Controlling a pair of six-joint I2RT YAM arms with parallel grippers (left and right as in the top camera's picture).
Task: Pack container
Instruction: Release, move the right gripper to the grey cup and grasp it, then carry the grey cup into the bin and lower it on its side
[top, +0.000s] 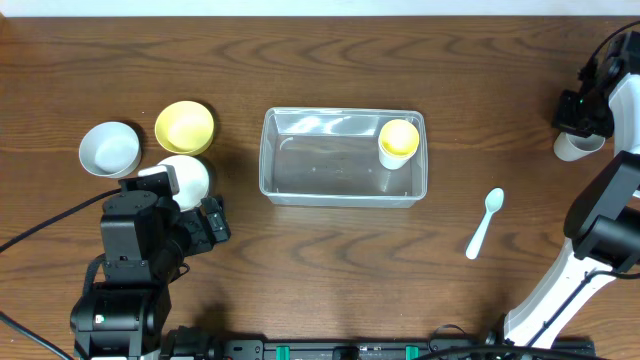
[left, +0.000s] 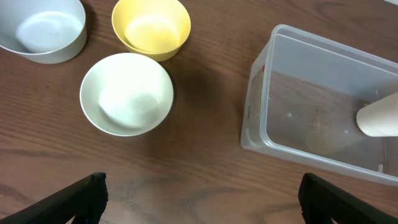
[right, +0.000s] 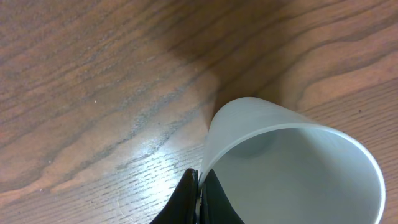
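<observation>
The clear rectangular container (top: 266, 150) stands mid-table, and a yellow cup (top: 399, 142) sits in its right end. In the left wrist view the container (left: 256, 74) is at the right, with the cup (left: 379, 115) showing through its open top. At the table's far right, my right gripper (right: 201, 180) is shut on the rim of a white cup (right: 292, 168), one finger inside and one outside. The overhead view shows this cup (top: 576, 148) under the right gripper (top: 583, 120). My left gripper (left: 202, 186) hovers open over bare wood near the bowls, holding nothing.
A white bowl (top: 110, 148), a yellow bowl (top: 185, 127) and another white bowl (top: 188, 178) cluster left of the container. A white spoon (top: 485, 222) lies on the table to its right. The right arm's base (top: 560, 290) occupies the lower right corner.
</observation>
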